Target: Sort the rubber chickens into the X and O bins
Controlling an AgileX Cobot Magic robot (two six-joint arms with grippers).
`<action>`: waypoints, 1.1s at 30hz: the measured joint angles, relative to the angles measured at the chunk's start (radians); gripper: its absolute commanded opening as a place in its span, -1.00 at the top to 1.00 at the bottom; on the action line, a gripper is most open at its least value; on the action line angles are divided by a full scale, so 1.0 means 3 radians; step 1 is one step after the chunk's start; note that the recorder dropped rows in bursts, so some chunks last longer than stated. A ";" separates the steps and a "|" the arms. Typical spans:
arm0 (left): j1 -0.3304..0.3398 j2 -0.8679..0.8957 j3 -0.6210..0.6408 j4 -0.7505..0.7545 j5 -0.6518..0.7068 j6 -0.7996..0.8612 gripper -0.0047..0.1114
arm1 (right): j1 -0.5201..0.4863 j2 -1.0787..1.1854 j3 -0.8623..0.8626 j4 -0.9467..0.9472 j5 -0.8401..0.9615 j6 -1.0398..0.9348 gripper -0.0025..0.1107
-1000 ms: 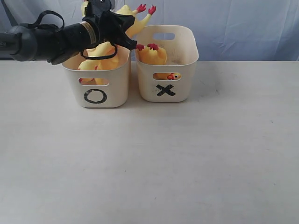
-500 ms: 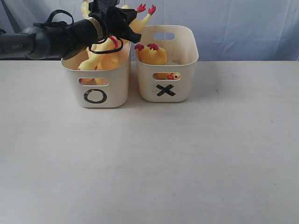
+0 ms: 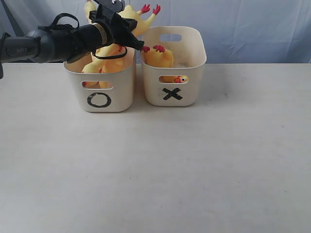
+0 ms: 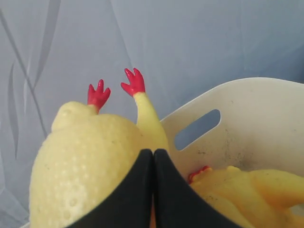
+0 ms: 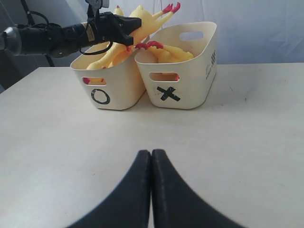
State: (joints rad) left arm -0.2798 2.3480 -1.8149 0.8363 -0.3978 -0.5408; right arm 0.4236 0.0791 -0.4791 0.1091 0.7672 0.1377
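The O bin [image 3: 99, 93] holds two yellow rubber chickens [image 3: 108, 62]; one sticks its red feet [image 3: 151, 8] up past the back rim. The X bin [image 3: 173, 92] beside it holds one chicken [image 3: 158, 57], its head showing through the front slot handle. My left gripper [image 3: 141, 47] is shut with nothing between its fingers, hovering over the gap between the two bins. In the left wrist view it [image 4: 153, 152] sits against the upturned chicken's body [image 4: 85, 161]. My right gripper [image 5: 151, 153] is shut and empty, high over the table well in front of the bins.
The two bins stand side by side, touching, at the back of the pale table [image 3: 160, 165]. A blue-grey cloth backdrop [image 3: 243, 29] hangs close behind them. The left arm [image 3: 53, 41] reaches in from the left above the O bin.
The left arm has sunk slightly and its shut gripper has shifted a little above the O bin's right rim. The chickens and the bins have stayed in place.
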 measured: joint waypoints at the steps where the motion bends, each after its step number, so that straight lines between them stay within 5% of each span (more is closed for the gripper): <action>1: 0.0000 0.0000 0.0000 -0.0007 0.0000 0.0000 0.92 | 0.0000 0.0000 0.0000 0.0000 0.0000 0.0000 0.96; 33: 0.0000 -0.0377 0.0000 -0.0007 0.0470 0.0018 0.92 | 0.0000 0.0000 0.0000 0.0000 0.0000 0.0000 0.96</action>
State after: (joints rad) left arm -0.2798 2.2350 -1.8149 0.8343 -0.2568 -0.5353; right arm 0.4236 0.0791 -0.4791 0.1091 0.7672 0.1377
